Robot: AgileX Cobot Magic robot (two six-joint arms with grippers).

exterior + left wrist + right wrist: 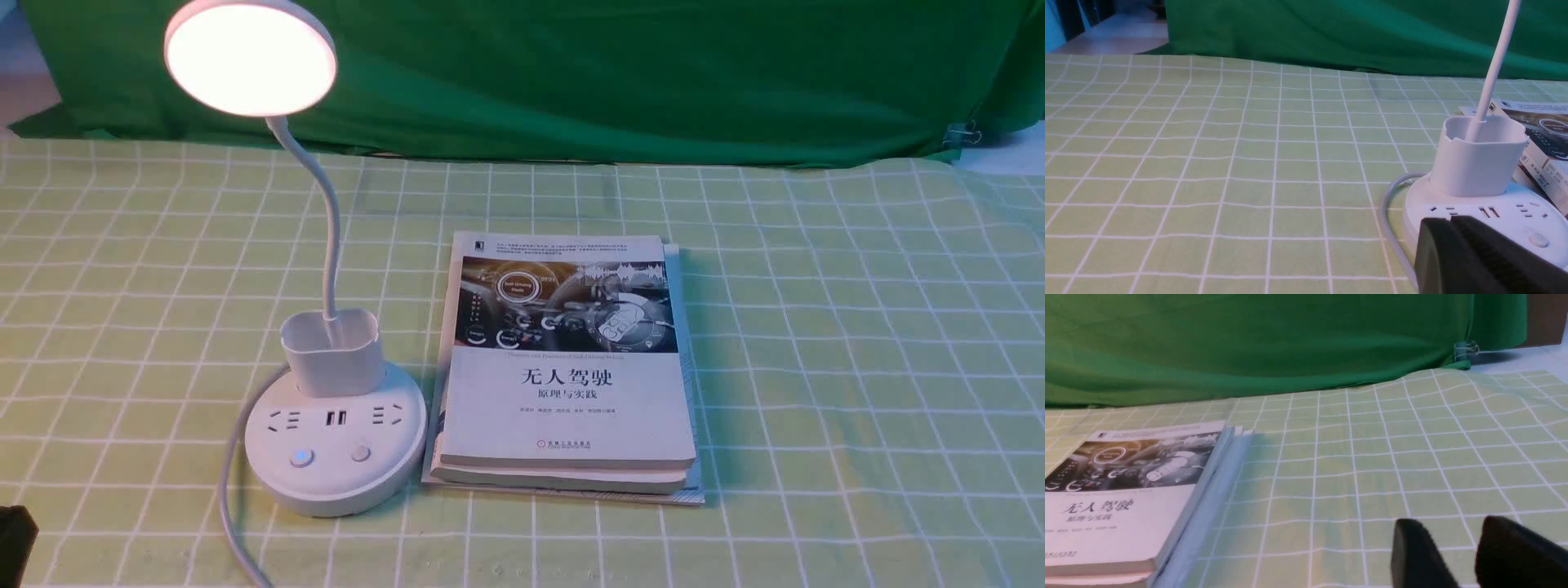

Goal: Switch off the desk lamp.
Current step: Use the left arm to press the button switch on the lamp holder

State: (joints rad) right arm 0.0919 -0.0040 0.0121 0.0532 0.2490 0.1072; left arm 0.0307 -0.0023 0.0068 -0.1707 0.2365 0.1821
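Front view: the white desk lamp with a round flat disc head (335,441) stands upright on the green-and-white checked tablecloth (784,408), left of the stack of paper-covered books (567,408). Its long axis runs upward from the base along a bent gooseneck, which curves left near the top; the luminous face points forward and down. The head glows pinkish white. On the round base, the left button shows blue, the right one white. A grey cable curves around the base's left side. The black left gripper (15,547) shows only partly at the lower left corner.

Left wrist view: the left gripper's dark fingers are together, with nothing visible between them. The lamp's oval cup and sockets are seen beyond.

Right wrist view: the black right gripper (1457,551) has its fingers apart, the gap bare; how wide relative to full opening cannot be determined.
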